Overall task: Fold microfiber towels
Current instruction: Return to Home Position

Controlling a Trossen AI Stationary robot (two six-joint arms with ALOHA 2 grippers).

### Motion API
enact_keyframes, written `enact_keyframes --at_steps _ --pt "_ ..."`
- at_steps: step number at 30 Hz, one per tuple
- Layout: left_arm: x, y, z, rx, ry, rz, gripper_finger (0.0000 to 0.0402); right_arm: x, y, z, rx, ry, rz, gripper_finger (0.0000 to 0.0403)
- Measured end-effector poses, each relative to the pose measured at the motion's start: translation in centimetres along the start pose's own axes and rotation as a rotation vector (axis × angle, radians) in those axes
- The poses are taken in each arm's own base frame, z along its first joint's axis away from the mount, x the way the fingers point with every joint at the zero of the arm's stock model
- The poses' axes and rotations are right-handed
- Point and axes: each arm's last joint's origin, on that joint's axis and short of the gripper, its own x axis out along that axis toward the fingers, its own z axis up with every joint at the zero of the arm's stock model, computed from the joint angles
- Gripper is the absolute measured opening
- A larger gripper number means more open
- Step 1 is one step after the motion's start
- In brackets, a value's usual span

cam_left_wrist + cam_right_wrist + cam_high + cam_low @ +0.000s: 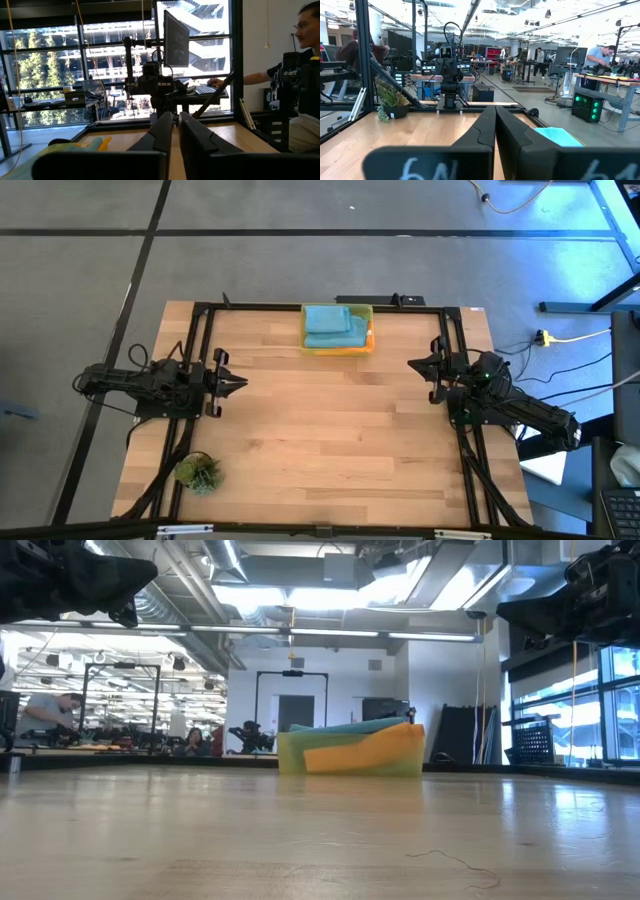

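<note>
Left gripper (pixel 240 384) and right gripper (pixel 414 364) are held pressed together at the table's (pixel 330 430) side edges, apparently parked because the microfiber towels (pixel 327 326) are stacked in the yellow bin (pixel 335 352) at its far edge.

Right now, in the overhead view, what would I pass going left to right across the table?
left gripper, shut, by the table's left side → yellow bin at the far edge, holding the folded microfiber towels → right gripper, shut, by the right side
</note>
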Motion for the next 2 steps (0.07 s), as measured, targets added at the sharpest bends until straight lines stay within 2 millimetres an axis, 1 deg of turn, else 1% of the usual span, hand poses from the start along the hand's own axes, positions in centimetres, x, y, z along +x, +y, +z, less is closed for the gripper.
enact_keyframes --at_steps 2 --pt "0.00 0.00 0.00 0.000 0.000 0.000 0.0021 0.00 0.00 0.00 0.000 0.000 0.000 0.0014"
